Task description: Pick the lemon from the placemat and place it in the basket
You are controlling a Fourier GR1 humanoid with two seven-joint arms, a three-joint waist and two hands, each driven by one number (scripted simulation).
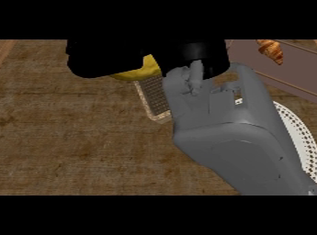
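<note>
Head view: my right hand curls round the lemon, which peeks out beneath my palm near the basket. I judge it light, firm, waxy and prone to rolling, so I'd cup its middle. The basket sits beside my forearm.

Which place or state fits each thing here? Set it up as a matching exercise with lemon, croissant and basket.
Things:
1. lemon
2. croissant
3. basket

Places or states:
A. woven, partly under the hand
B. held in the right hand
C. on the brown tray, top right

Pairs: 1-B, 2-C, 3-A
</note>
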